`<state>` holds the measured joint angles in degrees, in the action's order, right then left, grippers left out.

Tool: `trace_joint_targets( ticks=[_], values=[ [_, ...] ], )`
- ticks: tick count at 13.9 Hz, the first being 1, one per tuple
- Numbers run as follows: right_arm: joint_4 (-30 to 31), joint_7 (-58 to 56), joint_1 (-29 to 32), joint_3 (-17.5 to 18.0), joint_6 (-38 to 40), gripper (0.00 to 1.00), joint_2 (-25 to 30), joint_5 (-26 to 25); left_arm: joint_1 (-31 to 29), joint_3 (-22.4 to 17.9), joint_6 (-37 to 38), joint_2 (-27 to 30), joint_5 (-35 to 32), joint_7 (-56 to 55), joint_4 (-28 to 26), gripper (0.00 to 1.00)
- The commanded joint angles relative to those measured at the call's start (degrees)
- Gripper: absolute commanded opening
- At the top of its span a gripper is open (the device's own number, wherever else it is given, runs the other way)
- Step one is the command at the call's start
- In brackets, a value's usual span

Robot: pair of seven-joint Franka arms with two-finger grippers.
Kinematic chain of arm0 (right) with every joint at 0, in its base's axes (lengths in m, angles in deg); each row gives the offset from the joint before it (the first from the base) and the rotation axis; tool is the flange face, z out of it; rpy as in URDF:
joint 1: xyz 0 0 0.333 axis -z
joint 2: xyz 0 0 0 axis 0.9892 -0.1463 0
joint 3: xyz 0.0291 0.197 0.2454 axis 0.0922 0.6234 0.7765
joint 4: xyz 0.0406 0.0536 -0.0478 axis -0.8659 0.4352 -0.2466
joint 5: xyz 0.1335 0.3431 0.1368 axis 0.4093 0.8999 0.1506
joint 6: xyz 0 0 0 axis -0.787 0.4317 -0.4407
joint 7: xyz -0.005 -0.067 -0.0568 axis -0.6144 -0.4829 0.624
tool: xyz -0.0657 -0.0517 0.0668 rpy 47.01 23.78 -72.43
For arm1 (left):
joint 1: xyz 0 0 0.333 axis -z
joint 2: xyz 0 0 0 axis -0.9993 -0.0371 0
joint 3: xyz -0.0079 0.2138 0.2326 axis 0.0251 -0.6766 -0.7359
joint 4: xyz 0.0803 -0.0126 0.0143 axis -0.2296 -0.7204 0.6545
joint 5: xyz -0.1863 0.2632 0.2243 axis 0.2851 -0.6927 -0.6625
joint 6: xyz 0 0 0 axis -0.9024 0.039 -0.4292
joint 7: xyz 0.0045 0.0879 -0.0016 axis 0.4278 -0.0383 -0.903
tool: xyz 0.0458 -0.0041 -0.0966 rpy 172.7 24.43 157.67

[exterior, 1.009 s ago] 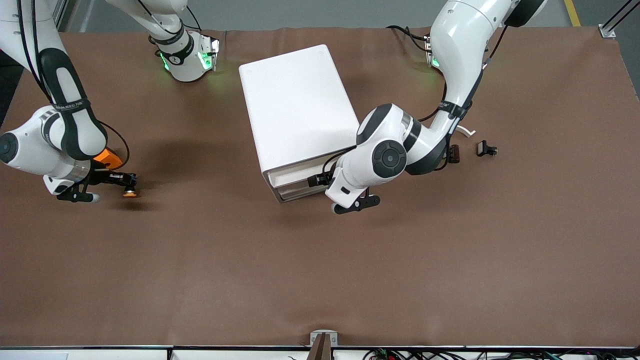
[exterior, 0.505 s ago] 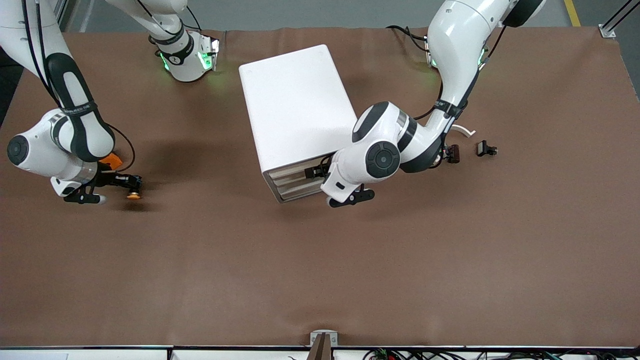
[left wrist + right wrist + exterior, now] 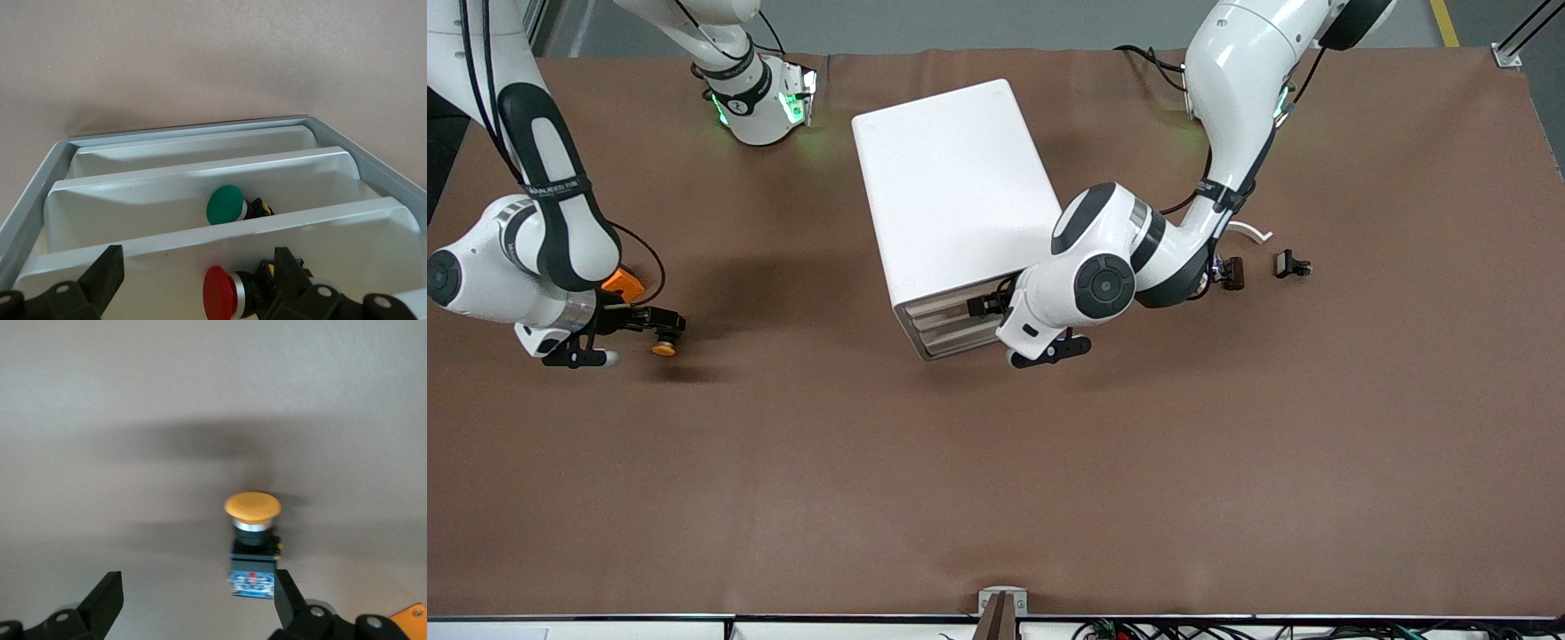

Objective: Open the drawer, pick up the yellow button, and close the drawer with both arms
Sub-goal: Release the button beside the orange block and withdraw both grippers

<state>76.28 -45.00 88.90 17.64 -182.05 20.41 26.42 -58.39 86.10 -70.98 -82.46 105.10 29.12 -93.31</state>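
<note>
The white cabinet (image 3: 951, 187) stands mid-table, its three drawers all pushed in flush. The top drawer (image 3: 941, 303) shows in the left wrist view (image 3: 167, 267) with a red button inside it. My left gripper (image 3: 996, 324) is open at the cabinet's front, with its fingers on either side of that drawer front (image 3: 197, 283). The orange-capped button (image 3: 663, 348) rests on the table toward the right arm's end. My right gripper (image 3: 645, 333) is open and low over the table. In the right wrist view (image 3: 197, 603) the button (image 3: 252, 540) lies close beside one finger, not gripped.
An orange block (image 3: 623, 283) lies by the right arm's wrist and shows in the right wrist view (image 3: 410, 617). Two small dark parts (image 3: 1232, 272) (image 3: 1291, 264) and a white curved piece (image 3: 1254, 233) lie toward the left arm's end. A green button (image 3: 225, 204) sits in the middle drawer.
The top drawer, slightly out a second ago, is now flush; my left gripper moved in against the cabinet front. My right gripper shifted slightly, with the button resting at about the same spot.
</note>
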Motion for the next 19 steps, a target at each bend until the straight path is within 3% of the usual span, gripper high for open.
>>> trace_joint_targets(
  ticks=[1, 6, 9, 11, 16, 19],
  values=[
    [0.7, 6.2, -4.2, -0.3, 2.5, 1.00, 4.8, -0.8, 0.1, -0.4, 0.9, 1.1, 0.3, 0.2, 0.2, 1.00],
    [0.7, 17.0, -10.0, 0.1, 7.5, 1.00, 13.2, -8.3, -7.1, -1.5, 0.9, 7.8, -9.0, 0.6, 0.2, 1.00],
    [-2.4, 17.3, -11.4, 0.2, 16.2, 1.00, 18.8, -8.9, -11.9, -1.5, 2.3, 11.3, -11.0, 3.0, 0.2, 1.00],
    [-9.9, 17.3, -11.4, 0.3, 25.5, 1.00, 19.1, -9.3, -15.3, -1.5, 5.7, 13.7, -13.6, 4.4, 0.2, 1.00],
    [-27.3, 17.3, -11.3, 0.0, 42.8, 1.00, 19.1, -9.6, -17.0, -1.6, 12.6, 20.8, -30.4, 5.2, 0.2, 1.00],
    [-34.7, 17.4, -11.4, 0.1, 48.7, 1.00, 19.1, -11.8, -19.7, -1.6, 19.2, 25.2, -31.1, 7.3, 0.0, 1.00]
  ],
)
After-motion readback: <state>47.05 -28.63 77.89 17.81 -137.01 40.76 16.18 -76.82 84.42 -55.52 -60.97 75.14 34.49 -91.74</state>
